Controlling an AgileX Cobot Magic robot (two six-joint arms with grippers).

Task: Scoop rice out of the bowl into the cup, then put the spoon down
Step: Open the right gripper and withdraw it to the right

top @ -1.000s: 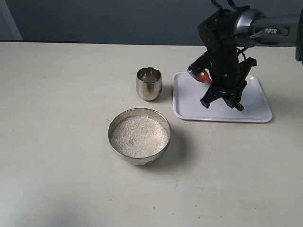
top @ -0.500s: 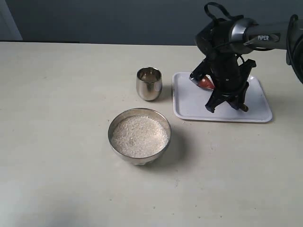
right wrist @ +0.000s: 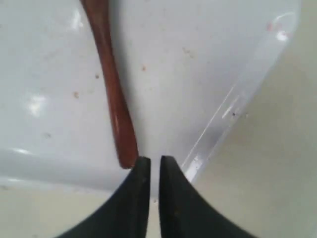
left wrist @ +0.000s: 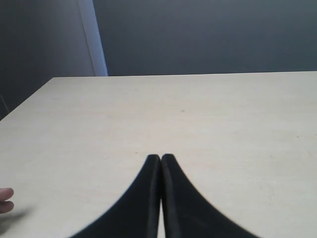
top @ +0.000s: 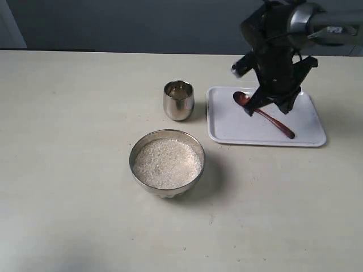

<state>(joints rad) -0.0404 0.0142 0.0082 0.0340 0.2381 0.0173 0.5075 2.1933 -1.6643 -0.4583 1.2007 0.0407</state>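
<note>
The dark wooden spoon (top: pixel 273 121) lies flat on the white tray (top: pixel 229 127), scoop toward the cup. My right gripper (top: pixel 268 107) hangs just above its handle, not touching it. In the right wrist view the fingers (right wrist: pixel 154 159) stand almost together with a thin gap and nothing between them, beside the end of the spoon handle (right wrist: pixel 113 99). The steel cup (top: pixel 178 100) stands upright left of the tray. The steel bowl (top: pixel 136 154) sits in front of the cup, full of white rice (top: pixel 167 163). My left gripper (left wrist: pixel 160 156) is shut and empty over bare table.
The tray rim (right wrist: pixel 233 109) runs close beside the right fingers. The cream table (top: pixel 68 170) stretches left of the bowl and cup, ending at a dark wall behind. A small pinkish thing (left wrist: pixel 5 200) shows at the edge of the left wrist view.
The right gripper let go of the spoon, which now lies on the tray. The gripper has risen and shifted slightly toward the back.
</note>
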